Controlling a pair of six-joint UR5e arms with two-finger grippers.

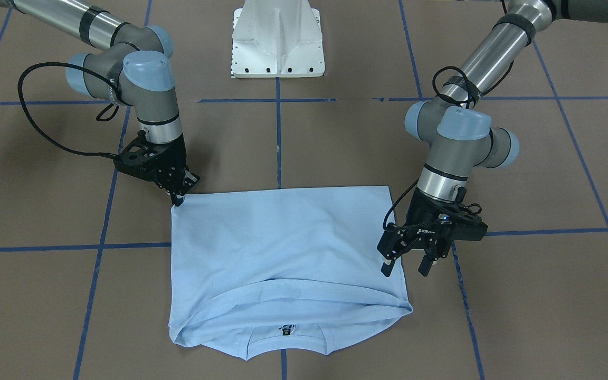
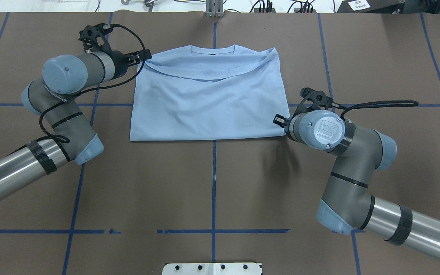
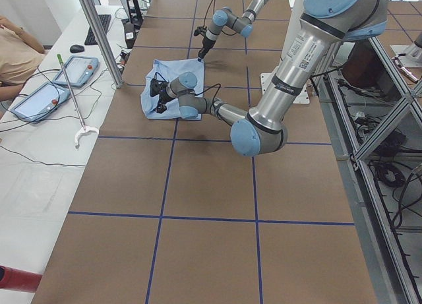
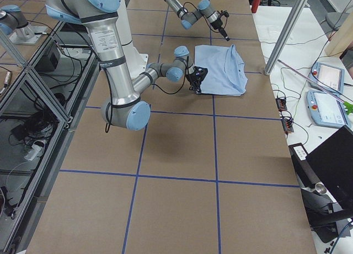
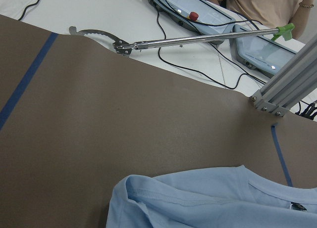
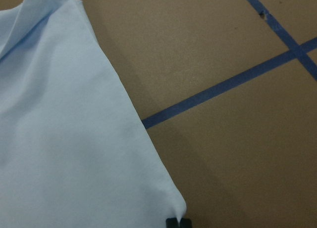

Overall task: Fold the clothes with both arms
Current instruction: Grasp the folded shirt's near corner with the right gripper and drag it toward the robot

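The shirt [image 1: 283, 243] lies flat on the table [image 1: 335, 148], folded once, with its collar [image 2: 212, 48] at the edge away from the robot and its longer side running across, left to right. The right gripper [image 1: 179, 198] sits at the near right corner, jaws together and seemingly pinching the cloth. The left gripper [image 1: 407, 268] hovers with jaws spread astride the left edge (nearer the collar end), holding nothing. The shirt lies between them, so the left one probably has to close before any lift

Bright, even overhead light; soft shadows; all views sharp.
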